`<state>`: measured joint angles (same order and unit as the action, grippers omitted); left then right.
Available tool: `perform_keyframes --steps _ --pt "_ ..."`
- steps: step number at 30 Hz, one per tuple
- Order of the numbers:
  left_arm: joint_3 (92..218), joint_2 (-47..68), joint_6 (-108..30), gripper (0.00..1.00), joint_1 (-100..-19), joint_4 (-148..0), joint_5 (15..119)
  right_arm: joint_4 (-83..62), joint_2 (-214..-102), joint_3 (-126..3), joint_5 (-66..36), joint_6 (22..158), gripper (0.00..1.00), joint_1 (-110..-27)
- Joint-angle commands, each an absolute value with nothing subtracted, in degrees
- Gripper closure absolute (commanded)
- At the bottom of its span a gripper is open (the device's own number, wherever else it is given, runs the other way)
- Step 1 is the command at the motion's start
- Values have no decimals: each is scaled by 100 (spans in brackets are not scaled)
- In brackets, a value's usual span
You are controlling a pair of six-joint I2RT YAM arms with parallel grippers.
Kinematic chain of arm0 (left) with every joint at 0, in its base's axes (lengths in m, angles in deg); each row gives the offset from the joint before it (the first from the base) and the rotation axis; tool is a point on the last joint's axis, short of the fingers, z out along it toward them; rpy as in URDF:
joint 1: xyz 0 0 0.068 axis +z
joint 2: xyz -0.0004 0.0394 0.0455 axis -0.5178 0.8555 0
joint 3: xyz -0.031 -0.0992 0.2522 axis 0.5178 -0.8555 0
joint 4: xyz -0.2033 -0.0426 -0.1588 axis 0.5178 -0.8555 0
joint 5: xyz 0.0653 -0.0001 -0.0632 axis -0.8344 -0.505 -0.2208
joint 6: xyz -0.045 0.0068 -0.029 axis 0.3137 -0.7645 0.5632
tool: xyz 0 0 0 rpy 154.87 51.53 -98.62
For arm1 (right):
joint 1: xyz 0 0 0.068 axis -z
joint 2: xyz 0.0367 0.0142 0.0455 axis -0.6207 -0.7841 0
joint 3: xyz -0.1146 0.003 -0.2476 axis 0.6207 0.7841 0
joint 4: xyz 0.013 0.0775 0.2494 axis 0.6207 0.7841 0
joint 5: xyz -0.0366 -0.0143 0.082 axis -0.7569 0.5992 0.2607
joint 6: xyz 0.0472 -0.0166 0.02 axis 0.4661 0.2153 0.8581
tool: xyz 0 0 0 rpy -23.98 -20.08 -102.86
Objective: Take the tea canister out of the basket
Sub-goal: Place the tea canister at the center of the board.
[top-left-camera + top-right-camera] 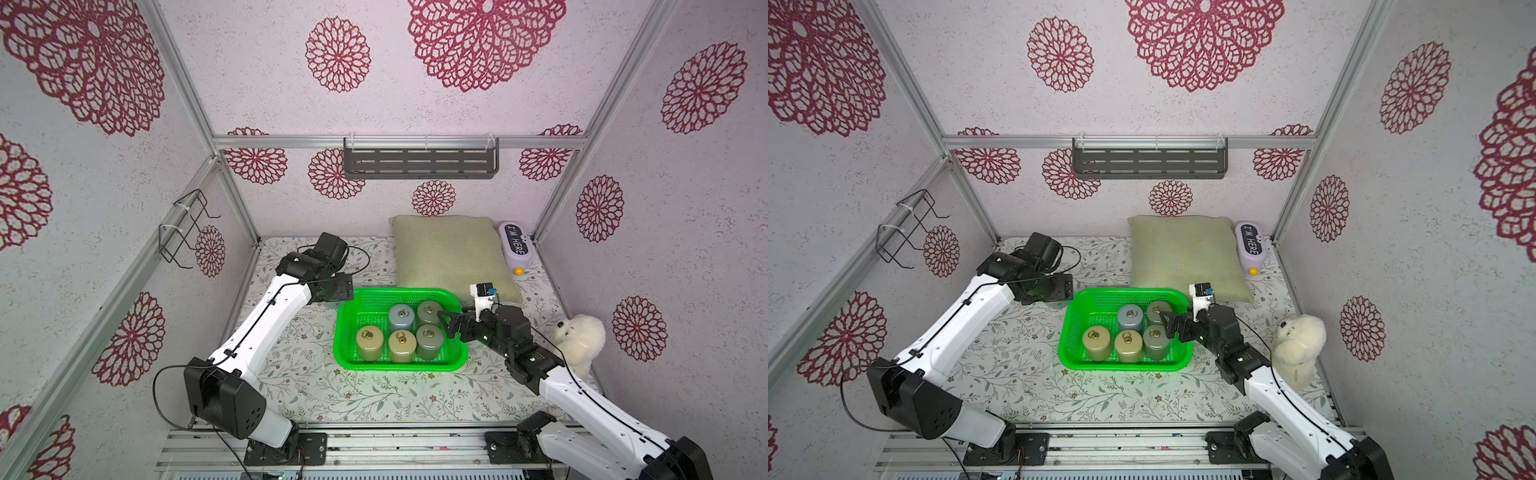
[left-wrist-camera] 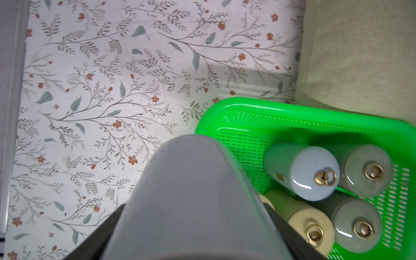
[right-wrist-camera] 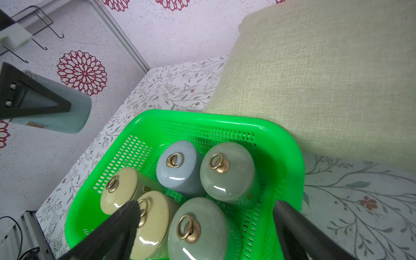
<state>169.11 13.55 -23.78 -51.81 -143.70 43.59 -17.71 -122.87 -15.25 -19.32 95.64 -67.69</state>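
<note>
The bright green basket [image 1: 399,366] [image 1: 1125,366] [image 2: 292,108] [image 3: 202,117] sits mid-table with several round-lidded tea canisters upright inside: blue-grey [image 1: 401,316], grey-green [image 1: 428,341] and cream [image 1: 369,341]. My left gripper [image 1: 336,299] [image 2: 193,220] is shut on a grey-green tea canister [image 2: 193,184] [image 3: 67,117], held outside the basket beside its far left corner. Its fingers clamp the canister's sides. My right gripper [image 1: 446,324] [image 1: 1167,322] [image 3: 206,206] hangs open over the basket's right side, above a grey-green canister [image 3: 198,227], holding nothing.
A sage pillow [image 1: 451,253] lies right behind the basket, touching its far rim. A purple sign toy [image 1: 515,247] sits in the back right corner and a white plush dog [image 1: 582,340] by the right wall. A grey slotted shelf [image 1: 419,162] and a wire rack [image 1: 185,228] hang on the walls.
</note>
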Motion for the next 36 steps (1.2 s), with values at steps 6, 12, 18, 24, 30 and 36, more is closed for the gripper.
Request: perform_keyframes --steps 6,12,18,24,30,36 --pt "16515 933 -2238 24 -4330 -13968 4172 -2081 -12232 -1472 -1636 9665 1 -6809" --pt "16283 1157 -2310 24 -3797 -13677 4309 -2090 -12138 -1468 -1619 9644 1 -6890" --pt "16307 1766 -2415 23 -3587 -13371 4499 -2099 -12123 -1467 -1624 9613 1 -6952" --pt "16426 2486 -2405 24 -3558 -13087 4850 -2116 -12151 -1465 -1655 9590 1 -7020" --pt "16717 3116 -2413 23 -3549 -12957 4981 -2184 -12205 -1467 -1601 9522 1 -7097" --pt "16692 3447 -2382 24 -3558 -12830 5298 -2135 -12258 -1495 -1813 9446 1 -7238"
